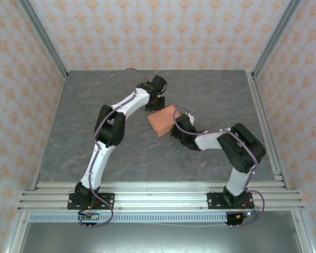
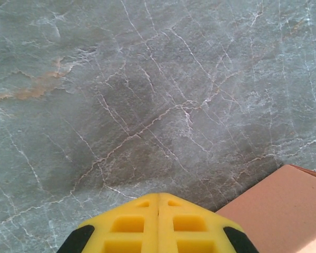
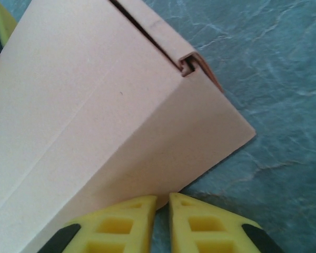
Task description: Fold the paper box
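Inspecting the paper box point(image 1: 164, 120) first: I find it formed into a small rectangular salmon-orange carton, lying near the middle of the table point(image 1: 95, 110) between the two arms. In the right wrist view its faces point(image 3: 110, 105) are creased flat, and a seam runs along the top with a tab tucked in at the corner point(image 3: 188, 64). Its inside is hidden, so I cannot report contents.

The left gripper point(image 1: 153, 105) sits at the far-left side of the box, its arm reaching forward and bent at the elbow. In its wrist view, the yellow fingers point(image 2: 158, 203) are pressed together with nothing between them, and a corner of the box point(image 2: 284, 211) lies just beside them at lower right, apart from the tips.

The right gripper point(image 1: 177, 128) sits at the near-right side of the box, its arm folded inward from its base. Its fingertips point(image 3: 162, 203) stand almost together, a slim gap between them and nothing in it. They are close against the lower edge of the box; I cannot tell whether they touch.

The table is grey, veined, stone-patterned. Patterned walls point(image 1: 163, 31) enclose it, and aluminium rails point(image 1: 158, 196) carry the arm bases at the near edge.
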{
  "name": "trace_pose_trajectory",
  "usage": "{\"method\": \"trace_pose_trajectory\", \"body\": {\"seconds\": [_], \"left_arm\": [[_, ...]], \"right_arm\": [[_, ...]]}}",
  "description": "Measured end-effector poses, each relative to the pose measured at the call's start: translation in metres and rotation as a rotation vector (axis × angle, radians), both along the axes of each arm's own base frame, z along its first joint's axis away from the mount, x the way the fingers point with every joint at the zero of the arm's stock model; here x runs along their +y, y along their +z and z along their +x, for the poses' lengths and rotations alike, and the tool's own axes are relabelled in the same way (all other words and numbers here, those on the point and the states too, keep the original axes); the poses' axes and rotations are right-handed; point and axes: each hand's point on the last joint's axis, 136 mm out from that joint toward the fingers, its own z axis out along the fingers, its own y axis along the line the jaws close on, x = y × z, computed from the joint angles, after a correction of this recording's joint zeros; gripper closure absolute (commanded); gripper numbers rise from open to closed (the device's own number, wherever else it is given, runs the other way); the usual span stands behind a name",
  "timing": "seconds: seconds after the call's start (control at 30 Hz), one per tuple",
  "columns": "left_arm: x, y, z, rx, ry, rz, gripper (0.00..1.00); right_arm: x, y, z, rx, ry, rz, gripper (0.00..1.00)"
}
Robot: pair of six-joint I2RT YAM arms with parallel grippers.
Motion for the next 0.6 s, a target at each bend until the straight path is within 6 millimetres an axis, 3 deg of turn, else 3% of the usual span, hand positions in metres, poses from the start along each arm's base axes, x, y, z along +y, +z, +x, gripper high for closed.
{"method": "trace_pose_trajectory", "body": {"seconds": [0.17,0.6], "left_arm": [[0.002,-0.003,0.001,0.007,0.0,-0.007,1.0],[-0.003,-0.004,0.005,-0.012,-0.008,-0.026,1.0]], "right_arm": [[0.004,-0.002,0.003,0.004,0.004,0.017,0.93],[0.011,-0.003,0.011,-0.019,-0.014,0.081,0.95]]}}
